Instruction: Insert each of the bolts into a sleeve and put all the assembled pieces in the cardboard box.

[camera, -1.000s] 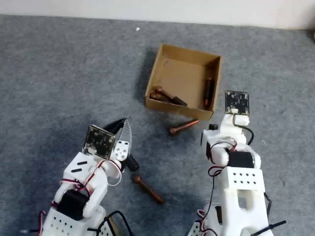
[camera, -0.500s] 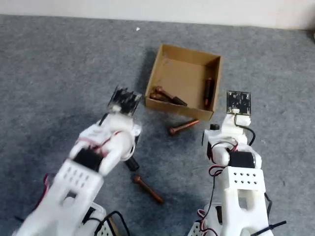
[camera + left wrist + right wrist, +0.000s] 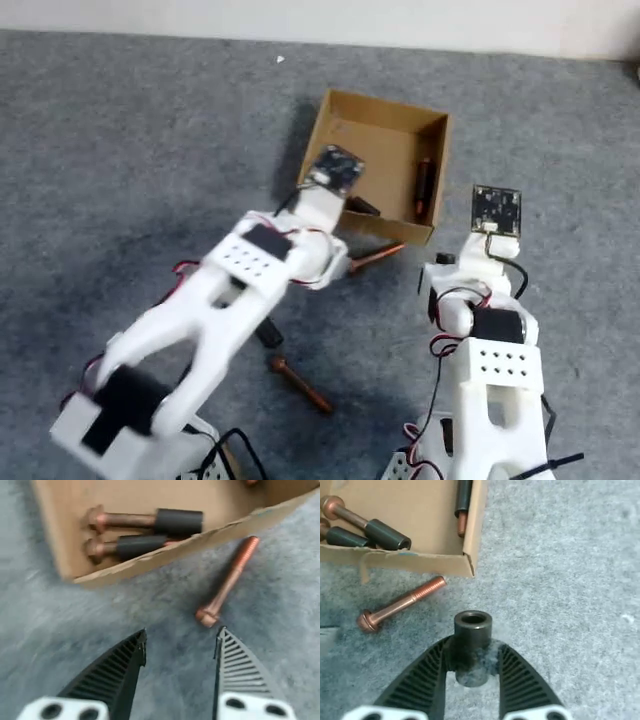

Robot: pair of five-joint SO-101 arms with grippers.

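Roughly three of five done: the cardboard box (image 3: 385, 150) in the upper middle of the high view has three assembled pieces in it, two side by side (image 3: 150, 521) at its lower left corner and one (image 3: 424, 185) along its right wall. Two are left. One loose bolt (image 3: 227, 582) lies on the carpet (image 3: 120, 150) just outside the box's near wall, a second bolt (image 3: 300, 385) sits lower centre, well away from the box, and a dark piece near it looks like a spare sleeve (image 3: 268, 333). The right gripper (image 3: 472, 647) is closed around an upright sleeve (image 3: 472, 627), bore facing up and no bolt in it. The left gripper (image 3: 182, 632) is spread wide and empty, hovering over the carpet just short of the near bolt's head. Bolts are copper-coloured metal with round flanged heads and partly threaded shanks. Sleeves are matte black hollow cylinders. The box is plain brown cardboard, open-topped, with a ragged near edge. The carpet is grey with a short fuzzy pile. Gripper fingers are black ribbed plastic on white bodies.
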